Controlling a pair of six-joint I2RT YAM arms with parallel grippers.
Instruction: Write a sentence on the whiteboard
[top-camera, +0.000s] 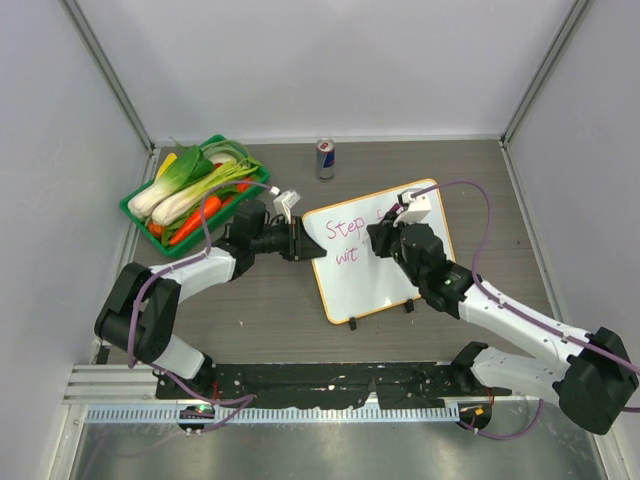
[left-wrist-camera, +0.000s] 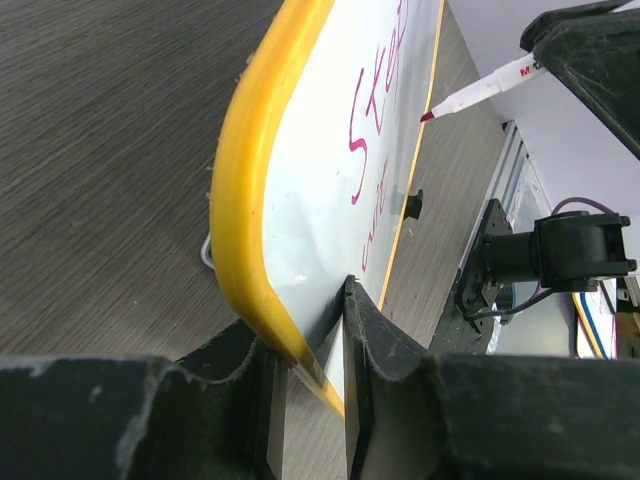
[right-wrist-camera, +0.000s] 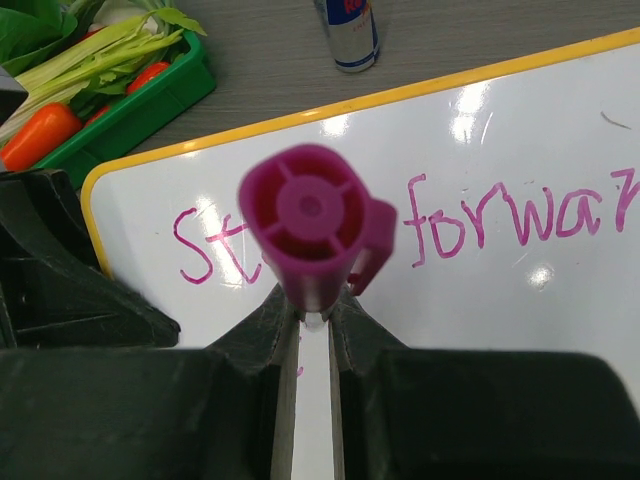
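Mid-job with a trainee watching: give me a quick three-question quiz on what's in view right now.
1. True or false: the left end effector clamps the whiteboard by its rim.
2. The right end effector holds: A) an eraser, B) a magenta marker, C) a spoon?
3. Which word opens the sentence on the board?
Key: 1 true; 2 B; 3 "Step".
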